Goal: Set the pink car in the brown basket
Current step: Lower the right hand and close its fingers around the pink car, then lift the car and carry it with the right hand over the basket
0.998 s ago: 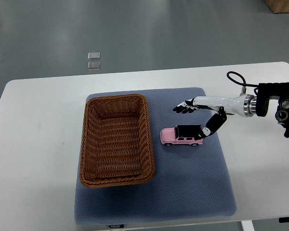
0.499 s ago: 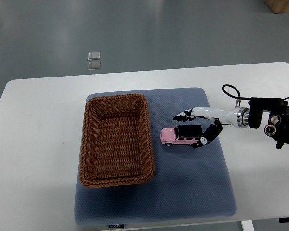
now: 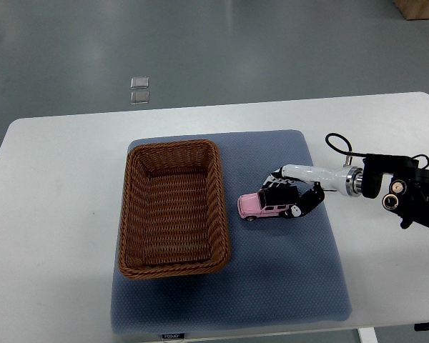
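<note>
Grey floor surrounds your white table [image 3: 57, 179]; a blue mat [image 3: 272, 286] cushions the work. Your right hand [image 3: 289, 194] curls its fingers over the pink car [image 3: 261, 206], apparently pinching its sides for lifting. That car sits just beside the brown basket [image 3: 173, 207]. A mat-edge label is unreadable.

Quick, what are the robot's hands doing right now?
Right hand: fingers closed around the pink car, which sits on the blue mat.
Left hand: not in view.
</note>
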